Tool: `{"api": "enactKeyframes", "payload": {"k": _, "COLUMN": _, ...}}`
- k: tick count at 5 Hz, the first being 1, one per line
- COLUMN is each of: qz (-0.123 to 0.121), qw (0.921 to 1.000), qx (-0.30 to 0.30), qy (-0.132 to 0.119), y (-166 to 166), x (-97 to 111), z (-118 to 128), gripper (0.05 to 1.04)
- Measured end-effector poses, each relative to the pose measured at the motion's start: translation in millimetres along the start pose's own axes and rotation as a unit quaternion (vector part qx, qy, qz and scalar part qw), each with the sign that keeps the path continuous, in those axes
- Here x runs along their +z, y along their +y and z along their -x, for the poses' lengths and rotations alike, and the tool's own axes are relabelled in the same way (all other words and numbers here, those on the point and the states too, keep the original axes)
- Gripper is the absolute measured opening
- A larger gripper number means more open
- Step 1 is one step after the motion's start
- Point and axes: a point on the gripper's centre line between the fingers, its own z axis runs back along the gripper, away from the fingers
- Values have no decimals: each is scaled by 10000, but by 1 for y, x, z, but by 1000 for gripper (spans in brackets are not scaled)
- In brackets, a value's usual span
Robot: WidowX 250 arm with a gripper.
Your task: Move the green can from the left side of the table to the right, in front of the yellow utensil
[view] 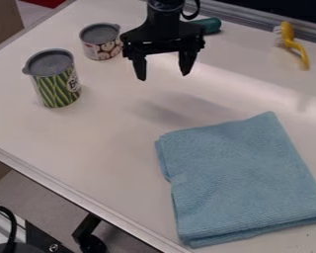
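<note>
a: nearest thing first?
b: folded blue cloth (243, 178), flat on the white table (114, 133). using it as landmark. probably light, limp, not fragile; pinch a folded edge or a raised bit, a flat push would just bunch it.
a: next?
b: tall can (55, 84), green pattern, grey lid, upright, off to the camera's left of the cloth and farther back. likely stiff; can't tell if full.
a: gripper (164, 77)?
b: hangs beyond the cloth's far edge, a bit left. fingers (140, 69) point down, spread wide, nothing between them.
a: what's it nearest to?
b: looks like the cloth. small can (101, 47), upright, beyond the cloth and well left of it, farther back than the tall one. depth hard to judge, not held.
a: handling?
b: rigid wall i'd guess, smooth so maybe slippery, weight unknown. take it round the body at mid-height, one finger each side, below the grey lid; lid may shift or catch.
a: rest?
b: teal cylinder (208, 24), lying past the cloth, partly behind the gripper. yellow-handled brush (293, 42), past the cloth on its right side, by the back rail.
</note>
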Motion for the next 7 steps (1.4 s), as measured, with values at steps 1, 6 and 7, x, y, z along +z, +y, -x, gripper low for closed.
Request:
{"api": "enactKeyframes", "payload": {"k": 1, "qz": -116, "qw": 9997, "qx": -116, "qy": 161, "y": 3, "x": -10, "z": 7, "gripper": 997}}
{"api": "enactKeyframes", "payload": {"k": 6, "qz": 41, "qw": 9611, "qx": -2756, "qy": -181, "y": 135, "x": 13, "z": -43, "gripper": 997}}
{"api": "enactKeyframes", "payload": {"k": 7, "qz": 149, "qw": 9503, "qx": -3108, "qy": -123, "y": 165, "x": 11, "z": -45, "gripper": 997}}
